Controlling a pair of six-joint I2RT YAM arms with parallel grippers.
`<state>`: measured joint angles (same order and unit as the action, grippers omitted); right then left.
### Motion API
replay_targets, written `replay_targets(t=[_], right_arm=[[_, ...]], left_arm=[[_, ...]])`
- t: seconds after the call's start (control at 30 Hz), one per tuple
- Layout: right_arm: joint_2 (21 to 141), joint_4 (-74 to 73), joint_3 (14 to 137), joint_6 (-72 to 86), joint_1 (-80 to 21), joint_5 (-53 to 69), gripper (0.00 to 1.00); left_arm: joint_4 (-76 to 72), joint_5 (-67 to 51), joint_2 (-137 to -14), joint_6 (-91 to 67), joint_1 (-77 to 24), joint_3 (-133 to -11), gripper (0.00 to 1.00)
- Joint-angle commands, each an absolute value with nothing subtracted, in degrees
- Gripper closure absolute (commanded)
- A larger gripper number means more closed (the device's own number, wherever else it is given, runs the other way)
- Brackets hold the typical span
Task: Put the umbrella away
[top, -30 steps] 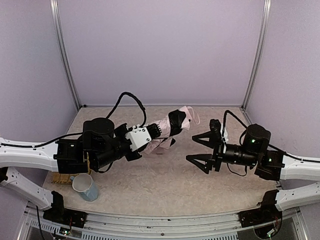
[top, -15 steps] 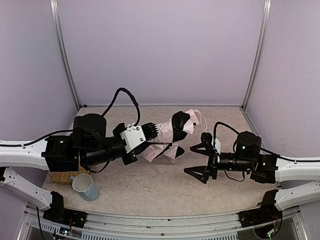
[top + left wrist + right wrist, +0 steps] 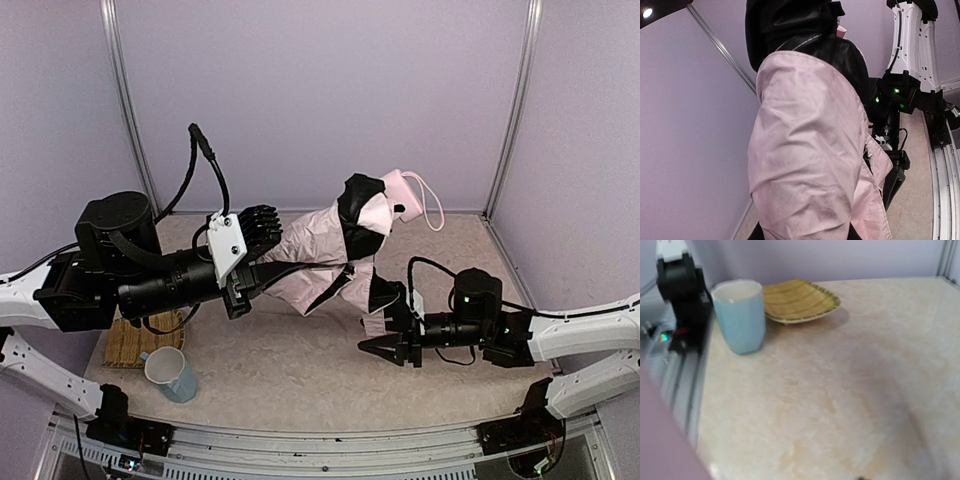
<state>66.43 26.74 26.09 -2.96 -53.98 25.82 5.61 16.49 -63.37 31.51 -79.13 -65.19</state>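
Note:
The umbrella (image 3: 330,240) is held up off the table, tilted, with its pale pink fabric and black lining hanging loose. Its pink handle (image 3: 404,194) with the strap points up to the right. My left gripper (image 3: 260,240) is shut on the umbrella's lower end. In the left wrist view the pink fabric (image 3: 810,150) fills the middle of the frame and hides the fingers. My right gripper (image 3: 383,322) sits low at the hanging flap of fabric; its jaws stand partly open. In the right wrist view no fingers appear, only a pink blur of fabric (image 3: 660,445) at lower left.
A light blue cup (image 3: 172,374) stands near the front left, next to a bamboo plate (image 3: 138,340) partly under the left arm. Both also show in the right wrist view, cup (image 3: 740,315) and plate (image 3: 797,300). Lilac walls and metal posts enclose the table (image 3: 290,370).
The left arm has pulled back to the left and lifted the umbrella higher. The right gripper has moved left and in under the hanging fabric, and its jaws have narrowed.

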Motion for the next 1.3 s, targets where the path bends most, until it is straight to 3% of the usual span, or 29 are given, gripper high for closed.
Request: replay_targets(t=[0.0, 0.07, 0.27, 0.47, 0.6, 0.7, 0.97, 1.27], right_arm=[[67.95, 34.18, 23.83, 0.37, -53.97, 29.37, 0.77], [68.93, 33.77, 24.69, 0.62, -53.97, 29.09, 1.0], [67.55, 19.35, 30.56, -4.88, -50.13, 12.19, 1.0], [67.15, 5.17, 49.52, -14.86, -43.22, 16.66, 1.0], [70.67, -2.02, 63.75, -15.94, -43.44, 19.62, 1.0], [72.86, -4.66, 67.49, -14.66, -45.74, 22.4, 1.0], [69.19, 8.8, 52.37, -9.67, -59.81, 15.85, 1.0], [71.44, 21.04, 36.8, 0.11, -63.99, 7.11, 1.0]], left_arm=[[4.1, 14.68, -62.71, 31.07, -79.53, -68.42, 1.0], [4.4, 13.5, -62.64, 30.9, -79.63, -68.51, 1.0], [8.5, -0.3, -59.81, 28.33, -80.03, -64.99, 1.0], [10.1, -12.67, -65.9, 26.82, -81.65, -54.31, 1.0], [9.85, -8.49, -73.66, 24.31, -80.29, -50.31, 1.0], [6.38, -7.76, -77.35, 21.94, -75.83, -48.12, 1.0], [-3.85, -3.62, -89.32, 18.7, -63.03, -48.3, 1.0], [-5.44, -1.72, -104.83, 13.63, -55.5, -54.99, 1.0]])
